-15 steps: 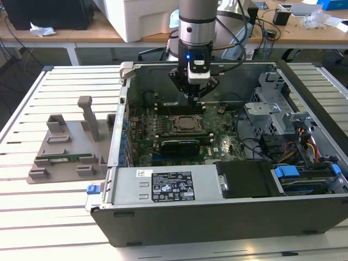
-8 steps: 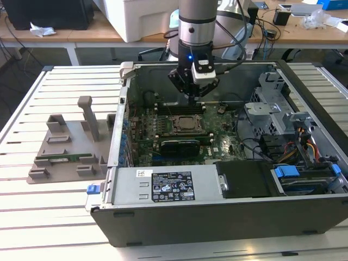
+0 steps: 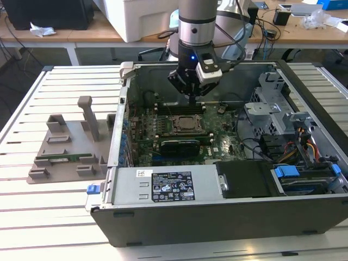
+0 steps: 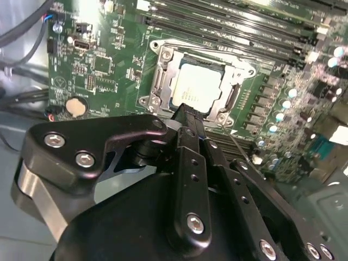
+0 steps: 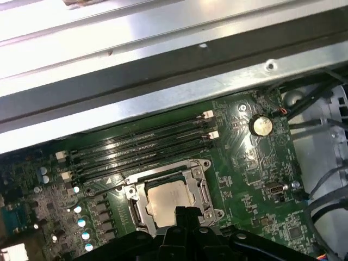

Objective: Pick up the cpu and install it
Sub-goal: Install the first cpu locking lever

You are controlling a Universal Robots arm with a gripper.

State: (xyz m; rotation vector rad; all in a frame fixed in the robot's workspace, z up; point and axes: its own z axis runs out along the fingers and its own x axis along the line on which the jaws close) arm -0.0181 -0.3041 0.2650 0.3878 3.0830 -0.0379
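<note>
Exterior view: the arm reaches down into the open computer case [image 3: 228,217] lying on the slatted tabletop [image 3: 32,217], and its pincer [image 3: 193,99] hangs just above the socket frame [image 3: 188,124] in the middle of the green motherboard [image 3: 223,147]. From this side the fingertips are too dark and small to read, and the socket's contents cannot be made out.

In both wrist views the cpu [image 4: 197,87] [image 5: 166,200] lies flat inside the socket frame [image 4: 163,76] [image 5: 204,190], silvery top up, with the metal bracket around it. Its near edge is hidden behind the black fingers [image 4: 187,122] [image 5: 182,215], which stand pressed together with no gap showing, so the pincer looks clenched on nothing, its tip just over the chip's rim; whether it touches is not clear.

Faint marks on the cpu's top are unreadable. A white-and-black label [image 3: 173,186] sits on the case's near housing, its print too small to read. A grey fixture [image 3: 70,147] stands on the tabletop at the exterior view's left, right beside the case.
</note>
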